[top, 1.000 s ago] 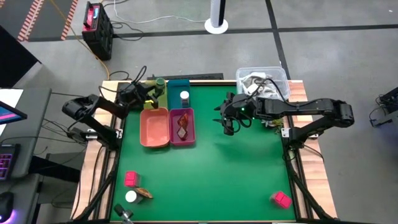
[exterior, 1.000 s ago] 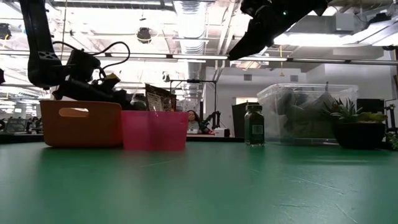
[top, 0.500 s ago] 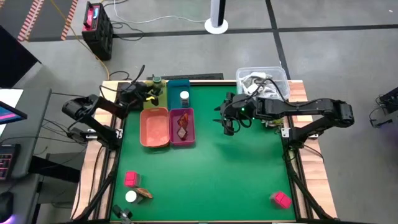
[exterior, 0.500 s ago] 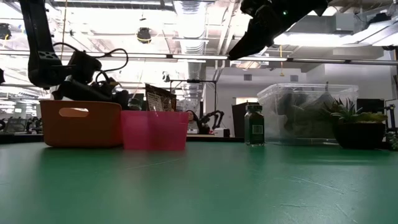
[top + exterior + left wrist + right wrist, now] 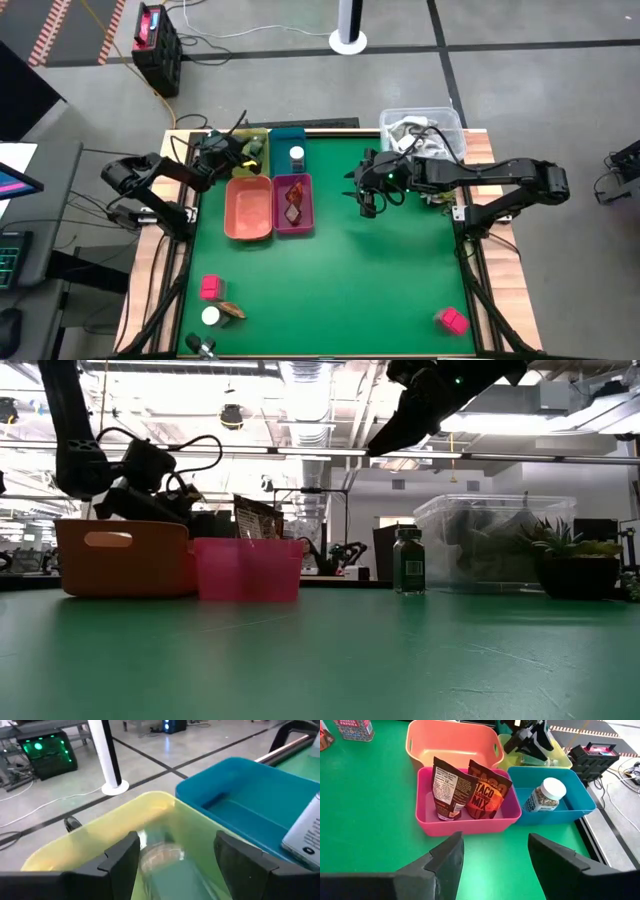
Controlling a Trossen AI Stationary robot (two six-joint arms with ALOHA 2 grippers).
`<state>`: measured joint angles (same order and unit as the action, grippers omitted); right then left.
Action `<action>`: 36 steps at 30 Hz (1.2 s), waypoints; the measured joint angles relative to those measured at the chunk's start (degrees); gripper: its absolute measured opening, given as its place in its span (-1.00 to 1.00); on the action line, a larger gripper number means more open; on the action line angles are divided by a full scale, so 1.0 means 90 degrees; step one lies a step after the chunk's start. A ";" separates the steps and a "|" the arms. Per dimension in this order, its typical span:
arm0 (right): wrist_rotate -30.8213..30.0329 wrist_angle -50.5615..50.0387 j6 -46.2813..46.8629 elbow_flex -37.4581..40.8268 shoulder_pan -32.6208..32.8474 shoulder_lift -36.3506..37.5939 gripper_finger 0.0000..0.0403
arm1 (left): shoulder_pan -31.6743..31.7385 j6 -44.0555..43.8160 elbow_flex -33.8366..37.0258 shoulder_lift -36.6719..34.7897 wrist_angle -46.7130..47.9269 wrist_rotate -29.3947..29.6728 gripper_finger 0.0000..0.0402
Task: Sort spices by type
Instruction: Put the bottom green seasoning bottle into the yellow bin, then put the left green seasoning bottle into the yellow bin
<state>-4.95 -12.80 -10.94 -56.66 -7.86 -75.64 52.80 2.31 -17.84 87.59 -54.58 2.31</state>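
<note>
The left gripper (image 5: 172,857) is hanging with fingers spread over the yellow-green bin (image 5: 250,147) at the table's far edge, a clear jar (image 5: 162,855) lying between them in the bin. Beside it, a white-capped jar (image 5: 297,156) is standing in the blue bin (image 5: 570,800), and two taco-mix packets (image 5: 470,790) are leaning in the pink bin (image 5: 305,215). The right gripper (image 5: 492,862), fingers spread and holding nothing, is hovering mid-table.
</note>
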 joint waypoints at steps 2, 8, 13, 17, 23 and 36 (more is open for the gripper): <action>0.0000 -0.0002 0.0029 0.0000 0.0000 -0.0002 0.23 | 0.0002 0.0005 -0.0032 -0.0002 -0.0001 0.0005 0.22; 0.0005 -0.0055 0.0075 -0.0001 0.0000 -0.0002 0.23 | 0.0003 -0.0300 -0.0499 -0.0517 0.1399 0.0005 0.19; 0.0005 -0.0051 0.0070 -0.0002 -0.0002 -0.0002 0.23 | -0.0021 -0.0244 -0.2101 -0.0740 0.4869 0.0042 0.11; 0.0005 -0.0051 0.0098 -0.0002 0.0005 -0.0002 0.23 | -0.0019 -0.0415 -0.3266 -0.0741 0.6799 0.0339 0.10; 0.0010 -0.0112 0.0112 -0.0002 0.0035 -0.0002 0.23 | -0.0019 -0.0759 -0.4309 -0.0741 0.8391 0.0415 0.10; 0.0063 -0.0556 0.0263 -0.0002 -0.0332 -0.0002 0.23 | -0.0506 -0.1605 -0.4520 -0.0285 0.9284 0.0392 0.36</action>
<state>-4.38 -17.80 -8.57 -56.69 -10.84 -75.66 48.24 -12.14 -58.52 85.02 28.98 5.84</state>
